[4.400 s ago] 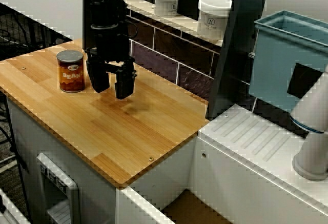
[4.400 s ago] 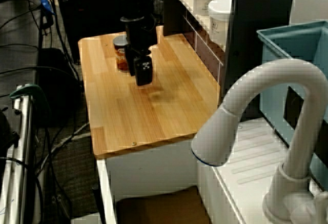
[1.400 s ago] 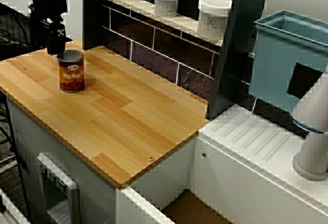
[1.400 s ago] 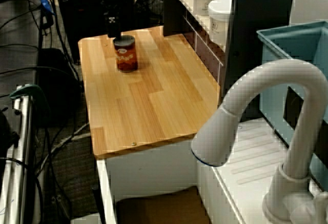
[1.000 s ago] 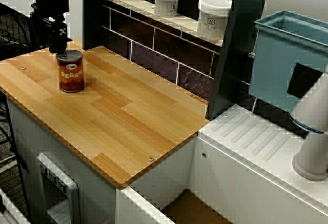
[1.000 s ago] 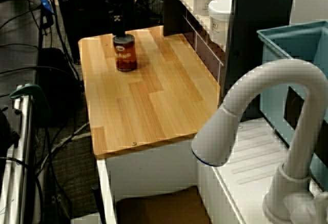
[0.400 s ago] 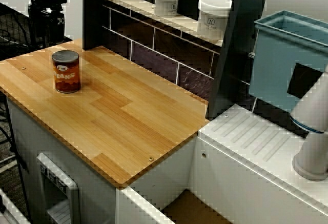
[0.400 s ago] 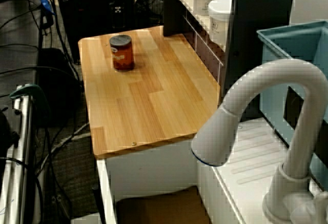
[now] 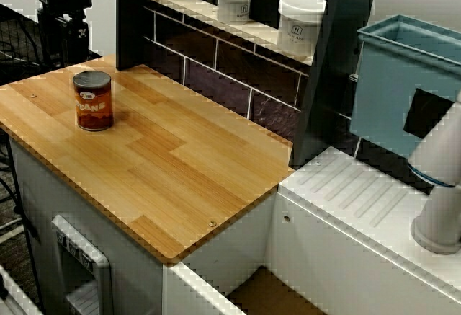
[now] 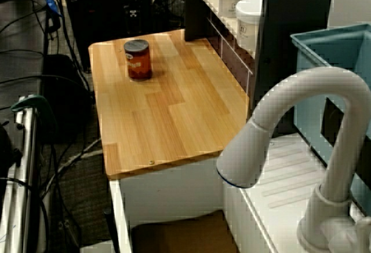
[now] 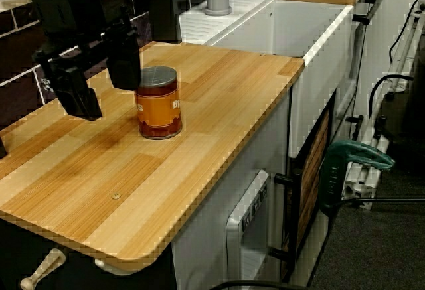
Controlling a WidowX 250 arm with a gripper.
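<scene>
At the left end of the bench (image 11: pixel 219 97), seen from that end, my gripper (image 11: pixel 106 96) hangs above the wood, jaws spread wide, nothing between them. Just right of it the can (image 11: pixel 158 102) stands upright on the bench, apart from my fingers (image 11: pixel 124 64). Farther right, in the view from the front, white jars (image 9: pixel 301 24) sit on the shelf (image 9: pixel 193 5), then a blue bin (image 9: pixel 392 77).

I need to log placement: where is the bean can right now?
In the view across the counter, the bean can stands upright on the wooden countertop, toward its left end in that view, just in front of the open gripper.
</scene>
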